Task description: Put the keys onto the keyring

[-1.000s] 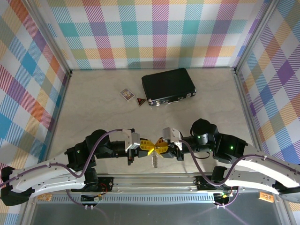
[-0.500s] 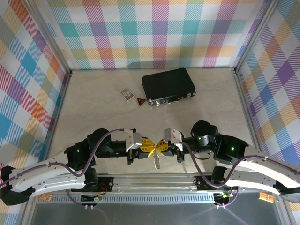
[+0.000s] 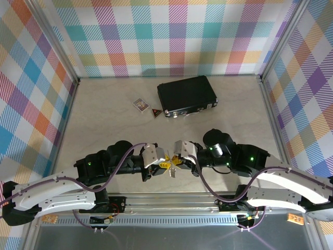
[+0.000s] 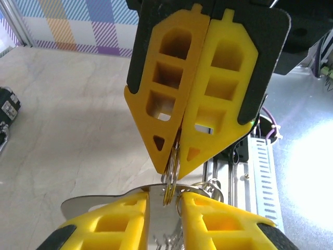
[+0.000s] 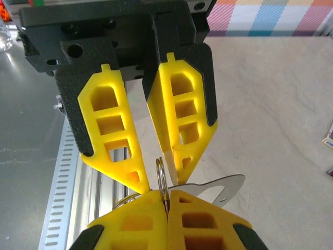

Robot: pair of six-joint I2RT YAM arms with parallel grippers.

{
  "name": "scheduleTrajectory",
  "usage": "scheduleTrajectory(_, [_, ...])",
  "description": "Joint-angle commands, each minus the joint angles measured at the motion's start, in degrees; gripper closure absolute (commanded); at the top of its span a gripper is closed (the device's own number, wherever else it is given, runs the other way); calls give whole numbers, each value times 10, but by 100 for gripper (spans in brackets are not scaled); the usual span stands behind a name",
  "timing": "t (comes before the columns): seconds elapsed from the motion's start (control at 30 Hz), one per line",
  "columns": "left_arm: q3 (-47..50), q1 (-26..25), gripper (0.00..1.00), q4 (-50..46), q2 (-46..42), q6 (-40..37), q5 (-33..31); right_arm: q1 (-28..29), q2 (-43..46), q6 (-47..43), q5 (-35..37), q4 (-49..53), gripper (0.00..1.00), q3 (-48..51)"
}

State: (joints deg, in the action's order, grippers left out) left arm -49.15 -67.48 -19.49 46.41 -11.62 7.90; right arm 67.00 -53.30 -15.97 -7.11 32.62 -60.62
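Observation:
In the top view my two grippers meet tip to tip near the table's front edge. My right gripper [image 3: 177, 161] [image 5: 166, 194] is shut on a thin silvery split ring [image 5: 162, 174] of the keyring, which stands on edge out of its pinched tips. My left gripper [image 3: 165, 164] [image 4: 165, 198] is slightly open, one fingertip on each side of that ring [image 4: 173, 179], apart from it. A flat silvery metal plate [image 5: 221, 188] [image 4: 99, 200] lies across behind the tips. More thin rings [image 4: 210, 186] hang beside it. The keys hang in view below the tips.
A black rectangular case [image 3: 187, 96] lies at the back of the table. A small patterned card box [image 3: 140, 105] and a red triangular tag [image 3: 156, 111] lie left of it. An aluminium rail [image 3: 171, 200] runs along the near edge, and checked walls stand on three sides.
The right gripper has closed on the ring and the left gripper has opened a little. Both wrists have swung inward, bringing the tips closer together.

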Motion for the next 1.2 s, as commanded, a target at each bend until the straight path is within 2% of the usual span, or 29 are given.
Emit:
scheduleTrajectory(0.0, [-25, 0, 79, -8, 2, -14, -9, 4, -10, -13, -3, 18, 100, -24])
scheduleTrajectory(0.23, [-32, 0, 78, -25, -10, -23, -26, 3, -12, -14, -6, 24, 100, -26])
scheduleTrajectory(0.5, [-33, 0, 80, -18, -1, -24, -17, 4, -22, -14, -20, 27, 100, -29])
scheduleTrajectory(0.77, [-32, 0, 86, -3, 12, -25, -5, 4, -25, -13, -25, 30, 100, -32])
scheduleTrajectory(0.93, [-30, 0, 100, 6, 11, -25, 6, 4, -23, -11, -25, 30, 100, -31])
scheduleTrajectory(1.13, [-19, 0, 100, 48, -13, -13, 13, 4, -13, 7, -8, 16, 100, -25])
scheduleTrajectory(1.17, [-13, 0, 100, 64, -21, -10, 14, 4, -9, 12, -6, 9, 96, -21])
